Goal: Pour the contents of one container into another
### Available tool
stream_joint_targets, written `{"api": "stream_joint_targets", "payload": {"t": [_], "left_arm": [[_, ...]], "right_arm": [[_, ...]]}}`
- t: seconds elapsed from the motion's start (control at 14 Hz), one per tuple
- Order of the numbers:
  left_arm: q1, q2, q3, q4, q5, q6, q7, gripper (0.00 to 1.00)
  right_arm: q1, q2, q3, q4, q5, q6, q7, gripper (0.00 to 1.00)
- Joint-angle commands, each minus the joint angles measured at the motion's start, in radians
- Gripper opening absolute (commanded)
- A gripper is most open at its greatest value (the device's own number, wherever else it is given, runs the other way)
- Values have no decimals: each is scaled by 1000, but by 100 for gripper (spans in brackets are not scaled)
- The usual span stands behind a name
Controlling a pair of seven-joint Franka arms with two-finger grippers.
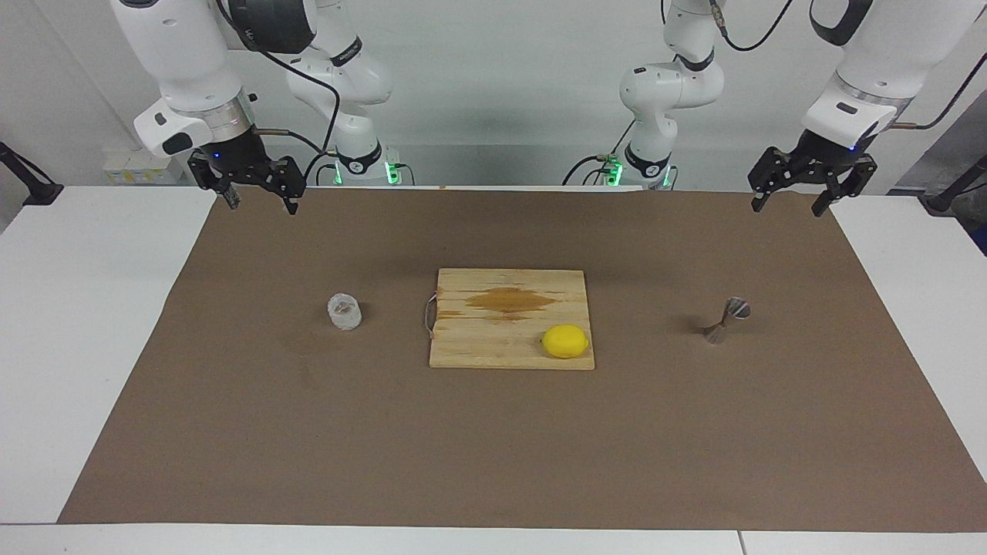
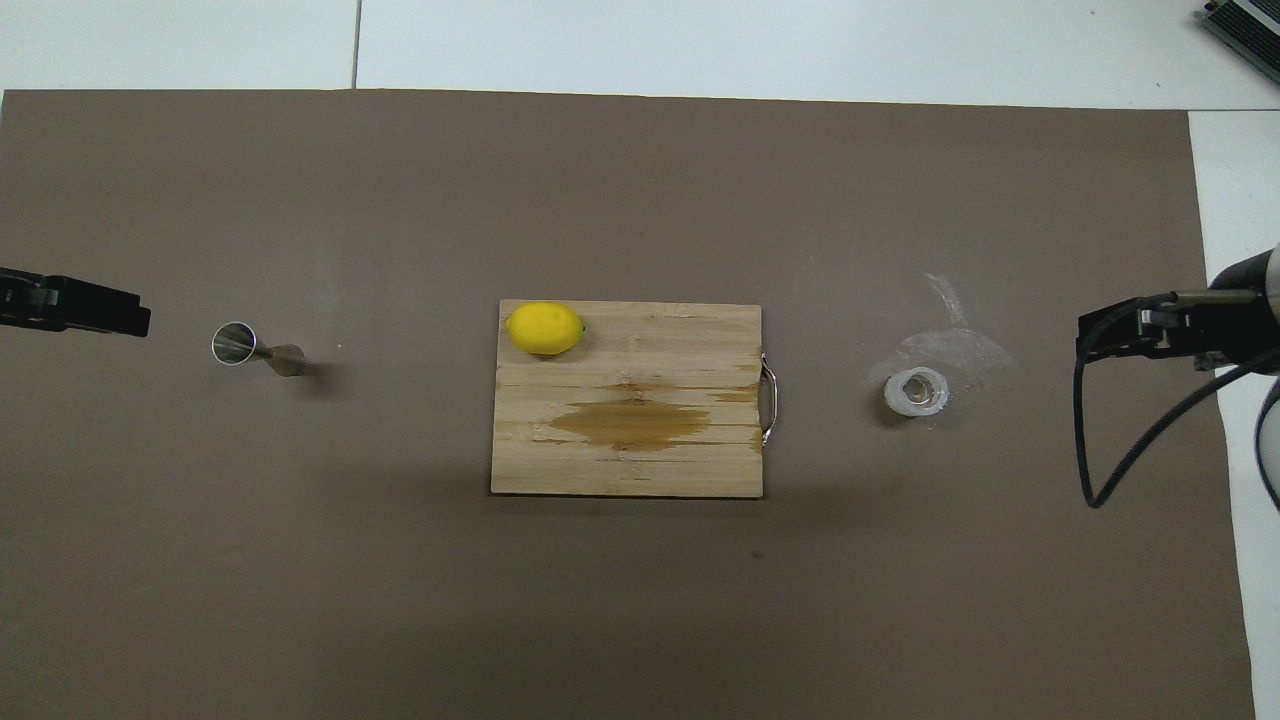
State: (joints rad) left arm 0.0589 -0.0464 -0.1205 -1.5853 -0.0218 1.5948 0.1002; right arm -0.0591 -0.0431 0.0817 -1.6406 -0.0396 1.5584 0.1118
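The clear faceted glass cup (image 1: 345, 311) stands upright on the brown mat toward the right arm's end; it also shows in the overhead view (image 2: 917, 392). The metal hourglass jigger (image 1: 726, 320) stands upright on the mat toward the left arm's end, seen from above in the overhead view (image 2: 255, 350). My right gripper (image 1: 261, 202) hangs open and empty in the air over the mat's edge at the right arm's end, well apart from the cup. My left gripper (image 1: 788, 206) hangs open and empty over the mat's edge at the left arm's end, well apart from the jigger.
A wooden cutting board (image 1: 478, 347) with a dark wet stain lies in the middle of the mat between cup and jigger. A yellow lemon (image 1: 565, 341) sits on the board's corner farther from the robots, toward the jigger. White residue marks the mat beside the cup (image 2: 950, 345).
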Motion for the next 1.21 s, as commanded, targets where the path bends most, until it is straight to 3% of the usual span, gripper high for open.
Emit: {"api": "stream_joint_targets", "payload": {"t": [0.0, 0.57, 1.14], "left_arm": [[-8, 11, 10, 16, -7, -4, -7, 100], [4, 20, 12, 13, -7, -18, 10, 100], [70, 143, 19, 11, -4, 0, -14, 100]], "right_arm": [[-18, -17, 7, -15, 21, -6, -27, 100], [-18, -17, 7, -15, 23, -6, -27, 100], [-18, -17, 7, -15, 23, -6, -27, 100]]}}
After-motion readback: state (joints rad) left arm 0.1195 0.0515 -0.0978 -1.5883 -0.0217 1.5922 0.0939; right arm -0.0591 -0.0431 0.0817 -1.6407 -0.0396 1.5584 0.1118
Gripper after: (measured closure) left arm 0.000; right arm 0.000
